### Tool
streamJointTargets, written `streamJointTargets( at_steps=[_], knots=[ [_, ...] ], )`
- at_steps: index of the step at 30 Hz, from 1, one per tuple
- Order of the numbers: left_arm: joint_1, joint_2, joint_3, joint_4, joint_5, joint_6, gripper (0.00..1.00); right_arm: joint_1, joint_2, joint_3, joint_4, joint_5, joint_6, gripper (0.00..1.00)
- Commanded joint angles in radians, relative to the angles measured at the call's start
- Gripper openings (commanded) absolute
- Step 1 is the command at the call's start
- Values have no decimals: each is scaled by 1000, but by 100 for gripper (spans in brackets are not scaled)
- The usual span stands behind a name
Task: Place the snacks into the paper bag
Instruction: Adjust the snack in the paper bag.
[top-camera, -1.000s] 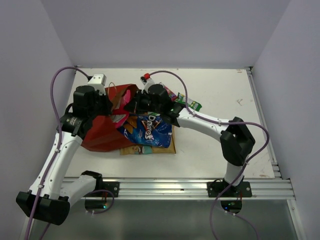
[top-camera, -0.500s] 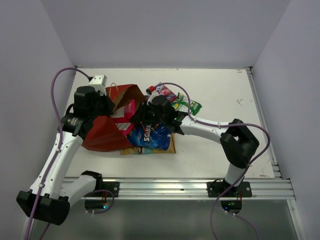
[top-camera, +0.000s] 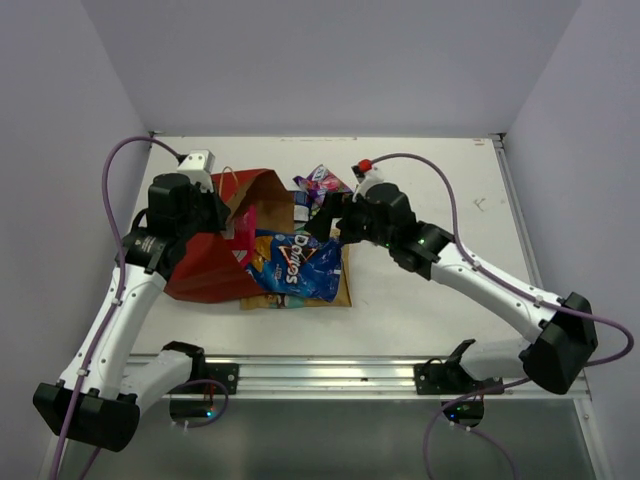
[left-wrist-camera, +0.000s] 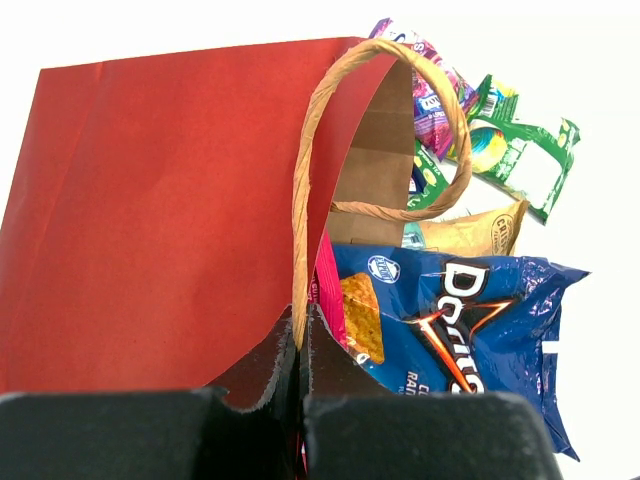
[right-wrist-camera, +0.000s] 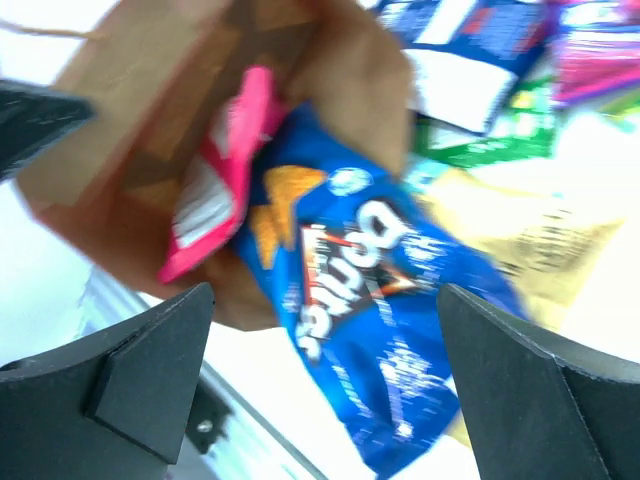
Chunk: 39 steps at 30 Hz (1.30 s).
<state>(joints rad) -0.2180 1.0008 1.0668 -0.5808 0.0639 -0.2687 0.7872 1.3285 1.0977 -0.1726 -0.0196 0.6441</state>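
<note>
The right arm has drawn back from the bag's mouth, its elbow swung out to the right. The right gripper (right-wrist-camera: 325, 345) hangs wide open and empty over the blue-white packet (top-camera: 300, 265). That packet lies only part-way inside the paper bag (top-camera: 200, 270), beside the pink-red packet (top-camera: 243, 230). The left gripper (left-wrist-camera: 300, 390) is pinched tight on the bag's rim below the handle (left-wrist-camera: 305, 200). Most of the blue-white packet rests outside on the tan-gold packet (top-camera: 345, 293), so it may slide back out. If the rim slips, the mouth would likely collapse.

White table (top-camera: 500, 240), alu rail (top-camera: 330, 377), grey walls (top-camera: 330, 60)

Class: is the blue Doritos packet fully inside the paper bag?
No: one end of the blue packet sits in the paper bag, the rest outside.
</note>
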Motion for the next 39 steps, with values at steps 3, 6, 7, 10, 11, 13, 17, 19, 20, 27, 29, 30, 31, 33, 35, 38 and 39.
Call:
streamJointTargets(
  at_steps=[3,6,7,10,11,13,17,19,20,27,29,30,31,33,35,38,39],
  knots=[
    [6,-31,7,81,30,14,0,-54,-26,-129,-41,23,-14,98],
    [6,-34,7,75,31,19,0,-66,-20,-194,27,-45,38,98],
    [5,-34,9,73,31,19,0,-65,-11,-203,47,-40,52,99],
    [6,-37,18,65,33,20,0,-65,14,-228,91,-37,66,99],
    [6,-37,22,64,37,23,0,-66,20,-232,110,-52,66,98],
    [6,-36,27,61,42,26,0,-65,43,-245,166,-94,68,98],
    [5,-24,47,47,65,43,0,-54,136,-252,338,-241,113,98],
    [5,-16,56,41,73,51,0,-40,164,-245,389,-256,123,98],
    [6,-14,68,30,74,54,0,-34,185,-228,397,-261,124,98],
    [6,5,137,-36,56,89,0,27,287,-134,398,-255,114,96],
    [5,10,153,-51,50,95,0,47,301,-113,397,-250,109,94],
    [5,10,156,-56,48,98,0,55,313,-107,397,-249,108,92],
    [5,13,157,-59,48,102,0,63,317,-101,397,-250,108,90],
    [5,16,163,-71,45,108,0,67,324,-91,400,-258,109,71],
    [5,18,168,-85,25,115,0,66,311,-85,392,-270,103,51],
    [5,15,170,-94,-24,121,0,64,258,-79,337,-247,75,17],
    [5,13,168,-97,-39,123,0,64,241,-75,297,-238,65,12]
  ],
)
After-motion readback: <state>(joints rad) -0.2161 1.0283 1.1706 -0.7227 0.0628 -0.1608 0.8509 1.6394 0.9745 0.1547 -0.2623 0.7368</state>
